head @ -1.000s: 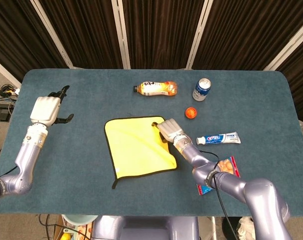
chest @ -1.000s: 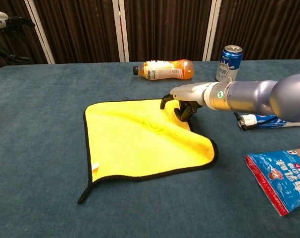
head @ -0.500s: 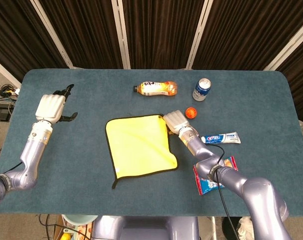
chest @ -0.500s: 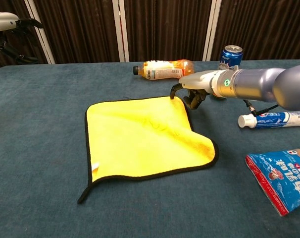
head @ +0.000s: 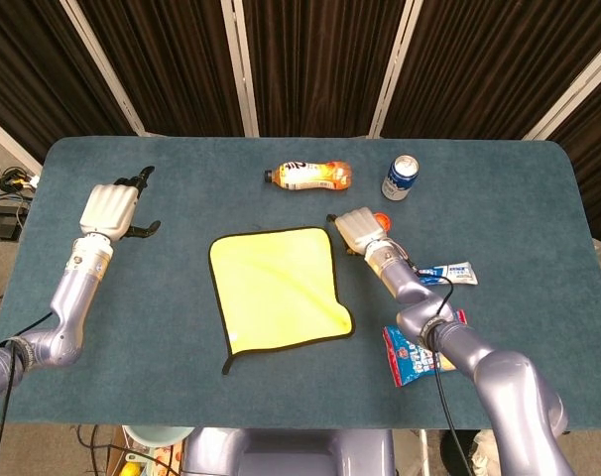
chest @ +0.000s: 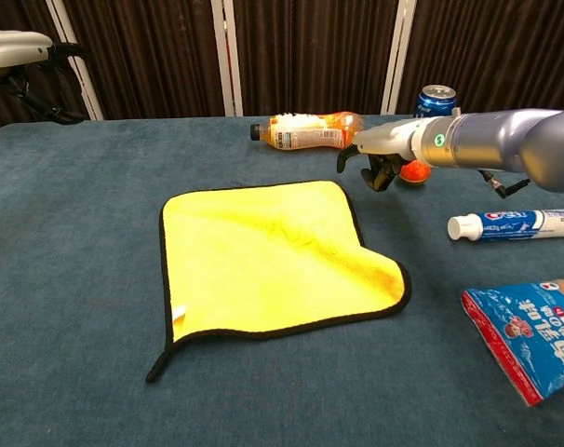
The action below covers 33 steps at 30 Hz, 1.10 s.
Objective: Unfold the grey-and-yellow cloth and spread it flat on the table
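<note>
The cloth (head: 279,288) (chest: 273,256) lies spread on the table at the middle, yellow side up with a black hem. Its near right corner is a little puffed, and a black tail sticks out at its near left corner. My right hand (head: 358,228) (chest: 380,160) hovers just past the cloth's far right corner, off the fabric. Its fingers hang down apart and hold nothing. My left hand (head: 112,208) (chest: 21,47) is raised over the left part of the table, far from the cloth, with its fingers apart and nothing in them.
An orange drink bottle (head: 310,176) (chest: 310,130) lies at the back, with a blue can (head: 401,178) (chest: 435,104) to its right. A small orange ball (chest: 414,170) sits behind my right hand. A toothpaste tube (head: 447,274) (chest: 515,224) and a snack packet (head: 420,352) (chest: 529,335) lie on the right.
My right hand drew the cloth's far right corner outward, flattening the fold, then let it go and rose away towards the can. My left hand drifted slightly rightward.
</note>
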Motion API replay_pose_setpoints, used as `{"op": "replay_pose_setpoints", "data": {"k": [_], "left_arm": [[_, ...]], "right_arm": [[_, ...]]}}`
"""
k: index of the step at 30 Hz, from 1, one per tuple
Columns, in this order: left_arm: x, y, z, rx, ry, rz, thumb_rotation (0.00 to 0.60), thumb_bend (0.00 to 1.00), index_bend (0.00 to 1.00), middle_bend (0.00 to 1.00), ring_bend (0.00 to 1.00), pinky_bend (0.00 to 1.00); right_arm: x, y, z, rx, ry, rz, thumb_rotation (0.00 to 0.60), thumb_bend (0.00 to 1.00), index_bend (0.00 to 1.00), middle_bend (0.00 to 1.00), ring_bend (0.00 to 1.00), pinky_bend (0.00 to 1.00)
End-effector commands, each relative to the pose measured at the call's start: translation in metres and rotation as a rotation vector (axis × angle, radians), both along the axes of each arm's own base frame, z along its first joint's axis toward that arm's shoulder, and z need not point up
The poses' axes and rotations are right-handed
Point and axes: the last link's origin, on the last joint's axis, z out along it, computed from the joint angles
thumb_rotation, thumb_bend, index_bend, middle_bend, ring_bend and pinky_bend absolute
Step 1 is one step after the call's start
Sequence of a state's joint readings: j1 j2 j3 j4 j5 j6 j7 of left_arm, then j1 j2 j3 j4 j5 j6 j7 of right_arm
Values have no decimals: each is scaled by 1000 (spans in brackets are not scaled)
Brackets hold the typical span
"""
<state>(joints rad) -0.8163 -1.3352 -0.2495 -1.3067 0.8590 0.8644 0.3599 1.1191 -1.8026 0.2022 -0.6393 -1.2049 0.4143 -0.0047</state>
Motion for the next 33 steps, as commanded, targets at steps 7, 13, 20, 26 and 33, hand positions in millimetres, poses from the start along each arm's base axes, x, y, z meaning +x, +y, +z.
{"op": "replay_pose_setpoints", "data": {"k": [7,13,20,26,33], "left_arm": [[2,-10,5,-5,-17,-33,582,272,0,229,223,490],[1,-20,7,-23,-21,-55,582,272,0,229,223,490],[0,-25,10,-38,-22,-73,584,272,0,229,223,490],[-4,-25,10,-52,-21,-66,585,272,0,230,223,491],[-6,-24,11,-53,-10,-64,585,272,0,231,223,491]], "right_arm": [[5,23,10,-4,-51,74,600,779,185,1000,1000,1000],[6,49,0,14,-71,64,600,778,185,1000,1000,1000],[4,70,-13,22,-68,40,600,774,185,1000,1000,1000],[-2,85,-17,23,-54,33,600,768,185,1000,1000,1000],[-9,98,-19,54,-65,9,600,759,185,1000,1000,1000]]}}
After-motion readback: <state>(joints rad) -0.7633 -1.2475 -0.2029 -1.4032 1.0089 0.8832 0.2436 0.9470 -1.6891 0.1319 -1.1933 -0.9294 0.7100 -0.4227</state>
